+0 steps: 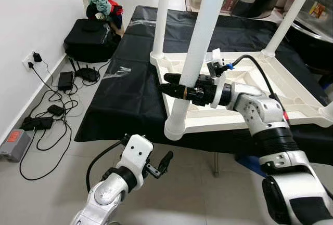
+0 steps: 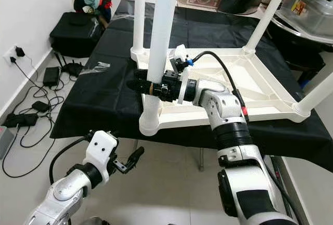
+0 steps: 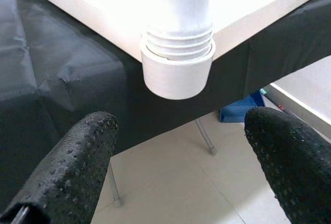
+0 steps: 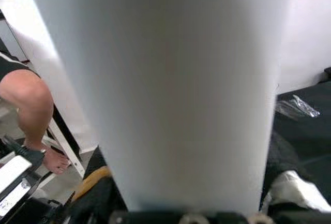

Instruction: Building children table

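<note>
A white children's table (image 1: pixel 291 87) lies upside down on a black-covered table (image 1: pixel 130 95), with several white legs pointing up. My right gripper (image 1: pixel 169 83) reaches in from the right and is shut on the near-left leg (image 1: pixel 200 38), a little above its threaded socket (image 1: pixel 177 126); that leg (image 4: pixel 170 79) stands very close in the right wrist view. My left gripper (image 1: pixel 161 163) hangs low in front of the table edge, open and holding nothing. In its wrist view the two fingertips (image 3: pixel 77 172) stand wide apart below the same socket (image 3: pixel 177 74), not touching it.
A black bag (image 1: pixel 91 38) with clothes on it, power adapters and cables (image 1: pixel 57 105) lie on the floor by the left wall. Boxes and clutter stand behind the table at the right. A person's bare leg (image 4: pixel 31 105) is seen past the table leg.
</note>
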You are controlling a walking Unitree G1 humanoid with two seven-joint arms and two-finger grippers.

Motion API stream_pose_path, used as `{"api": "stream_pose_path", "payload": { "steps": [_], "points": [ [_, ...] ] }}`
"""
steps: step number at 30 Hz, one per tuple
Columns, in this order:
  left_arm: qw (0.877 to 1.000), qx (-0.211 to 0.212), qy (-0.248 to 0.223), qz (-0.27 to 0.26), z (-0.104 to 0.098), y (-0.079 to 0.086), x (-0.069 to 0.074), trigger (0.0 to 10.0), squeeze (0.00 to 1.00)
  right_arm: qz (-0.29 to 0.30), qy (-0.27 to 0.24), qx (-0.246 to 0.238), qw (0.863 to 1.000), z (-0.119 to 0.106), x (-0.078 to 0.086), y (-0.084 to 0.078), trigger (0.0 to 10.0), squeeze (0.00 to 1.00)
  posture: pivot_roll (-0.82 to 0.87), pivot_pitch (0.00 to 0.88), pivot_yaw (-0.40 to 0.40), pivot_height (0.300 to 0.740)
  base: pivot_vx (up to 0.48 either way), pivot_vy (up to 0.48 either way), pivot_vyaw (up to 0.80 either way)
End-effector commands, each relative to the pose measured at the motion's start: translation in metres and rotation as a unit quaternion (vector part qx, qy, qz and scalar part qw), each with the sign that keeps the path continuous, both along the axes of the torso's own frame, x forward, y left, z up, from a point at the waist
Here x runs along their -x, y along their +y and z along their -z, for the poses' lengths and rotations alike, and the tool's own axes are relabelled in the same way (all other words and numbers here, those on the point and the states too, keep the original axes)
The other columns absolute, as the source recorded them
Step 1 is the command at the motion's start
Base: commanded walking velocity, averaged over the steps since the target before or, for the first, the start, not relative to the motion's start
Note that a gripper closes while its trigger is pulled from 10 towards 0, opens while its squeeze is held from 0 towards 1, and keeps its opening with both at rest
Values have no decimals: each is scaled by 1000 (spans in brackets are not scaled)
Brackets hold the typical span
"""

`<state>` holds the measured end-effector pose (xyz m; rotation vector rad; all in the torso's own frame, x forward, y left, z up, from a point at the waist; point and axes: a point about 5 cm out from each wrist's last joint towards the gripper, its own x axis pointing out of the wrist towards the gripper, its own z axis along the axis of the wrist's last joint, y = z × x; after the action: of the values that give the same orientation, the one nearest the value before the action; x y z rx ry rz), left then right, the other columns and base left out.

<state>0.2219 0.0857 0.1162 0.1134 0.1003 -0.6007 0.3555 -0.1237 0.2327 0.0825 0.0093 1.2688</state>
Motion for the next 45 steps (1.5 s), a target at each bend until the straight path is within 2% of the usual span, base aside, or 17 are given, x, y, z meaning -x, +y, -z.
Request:
{"api": "stream_pose_path", "payload": {
  "steps": [1,8,12,15,17,25,26,27,28,29,34,35,39,40,41,43,45],
  "points": [
    [1000,-6,6,0,4,-1,2,10000,0,61,4,0,998,1,-10,-4,0,0,171,53,-115,740,0,0,0],
    [1000,-7,7,3,5,-1,2,10000,0,329,13,-22,944,-4,-40,-25,0,0,169,46,-113,740,0,0,0],
    [1000,-7,7,4,5,-1,2,10000,0,354,19,-29,935,-4,-42,-27,0,0,169,46,-113,740,0,0,0],
    [1000,-8,7,5,5,-1,2,10000,0,466,44,-37,883,2,-47,-39,0,0,170,44,-113,740,0,0,0],
    [1000,-9,7,5,5,-1,2,10000,0,615,58,-30,785,13,-44,-59,0,0,167,44,-113,740,0,0,0],
    [1000,-9,5,6,5,-2,1,10000,0,735,88,-60,670,23,-31,-61,0,0,166,47,-114,740,0,0,0],
    [1000,-9,5,6,4,-2,0,10000,0,731,104,-67,672,24,-32,-53,5765,0,169,45,-116,740,0,0,0],
    [1000,-9,5,6,4,-2,0,10000,0,731,104,-67,672,24,-32,-53,5765,0,169,45,-116,740,0,0,0],
    [1000,-9,5,6,4,-2,0,10000,0,708,110,-71,694,21,-36,-41,10000,0,169,46,-117,740,0,0,0],
    [1000,-9,5,5,4,-2,0,10000,0,658,113,-87,739,17,-41,-25,10000,1000,163,49,-115,740,0,0,0],
    [1000,-9,4,5,4,-2,0,10000,0,596,92,-123,788,-2,-45,-10,10000,992,167,50,-118,740,0,0,0],
    [1000,-10,4,4,4,-2,0,10000,0,570,89,-126,807,-5,-46,-5,10000,0,163,50,-117,740,0,0,0],
    [1000,-9,5,3,4,-2,0,10000,0,461,86,-130,873,-15,-43,15,10000,0,164,51,-119,740,0,0,0],
    [1000,-9,5,3,4,-2,0,10000,0,366,62,-107,922,-17,-35,26,10000,0,161,50,-117,740,0,0,0],
    [1000,-9,5,3,4,-2,0,10000,0,366,62,-107,922,-17,-35,26,10000,0,161,50,-117,740,0,0,0],
    [1000,-9,4,4,4,-2,0,10000,0,184,21,-33,982,-7,-13,31,10000,0,167,51,-122,740,0,0,0],
    [1000,-9,3,4,4,-2,0,10000,0,138,8,-6,990,-2,-6,29,10000,0,167,51,-122,740,0,0,0]
  ]
}}
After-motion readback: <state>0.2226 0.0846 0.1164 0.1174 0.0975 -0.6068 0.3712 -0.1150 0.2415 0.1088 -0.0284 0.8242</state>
